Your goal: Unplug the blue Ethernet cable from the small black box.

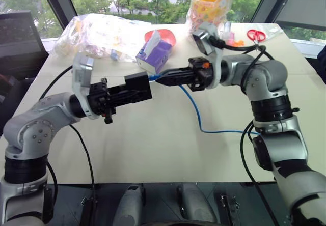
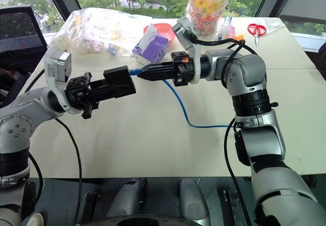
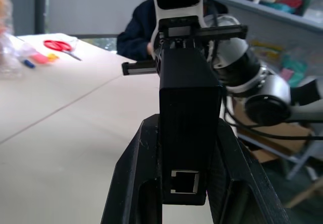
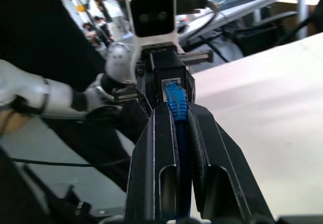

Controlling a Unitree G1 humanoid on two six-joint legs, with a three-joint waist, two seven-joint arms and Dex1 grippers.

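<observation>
Now the left pincer [image 1: 133,89] clamps the small matte-black plastic box [image 1: 137,86] steady, so the right pincer [image 1: 162,78], closed on the thin bright-blue Ethernet cable [image 1: 191,107] just beside the port, can pull.

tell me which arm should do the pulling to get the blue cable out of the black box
Probably the right. Its right gripper is shut on the blue Ethernet cable just behind the plug, which sits in the small black box. The left gripper clamps the box and looks best used as the anchor.

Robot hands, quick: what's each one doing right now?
Left gripper: closed, holding the small black box.
Right gripper: closed on the blue Ethernet cable.
</observation>
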